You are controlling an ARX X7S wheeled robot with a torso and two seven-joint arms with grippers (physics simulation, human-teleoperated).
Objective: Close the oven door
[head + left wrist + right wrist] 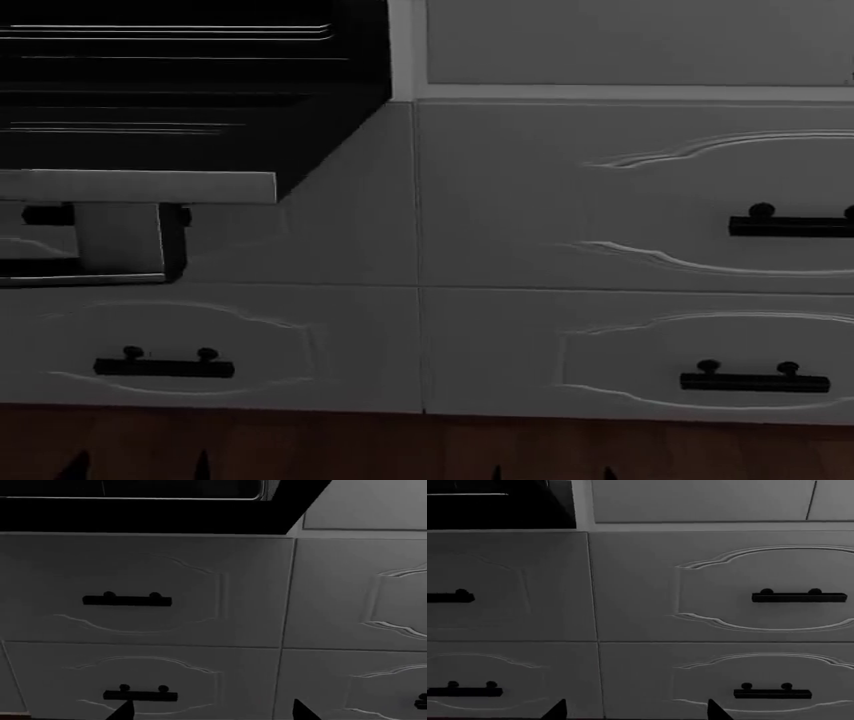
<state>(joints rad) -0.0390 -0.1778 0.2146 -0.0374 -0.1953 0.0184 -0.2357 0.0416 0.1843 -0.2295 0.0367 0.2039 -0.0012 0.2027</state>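
Note:
The oven door [140, 186] stands open at the upper left of the head view, its grey metallic edge jutting out from the cabinet front below the dark oven opening. Its black underside [140, 516] fills the top of the left wrist view, and a black corner [494, 510] of it shows in the right wrist view. My left gripper [213, 714] is open and empty, low in front of the drawers under the door. My right gripper [637, 714] is open and empty too, facing the drawers further right. Neither touches the door.
Pale embossed drawer fronts with short black handles [163, 366] [754, 380] [794, 225] cover the cabinet face below and right of the oven. A pale panel [627, 40] sits above them. A brown wooden floor [334, 445] runs along the cabinet base.

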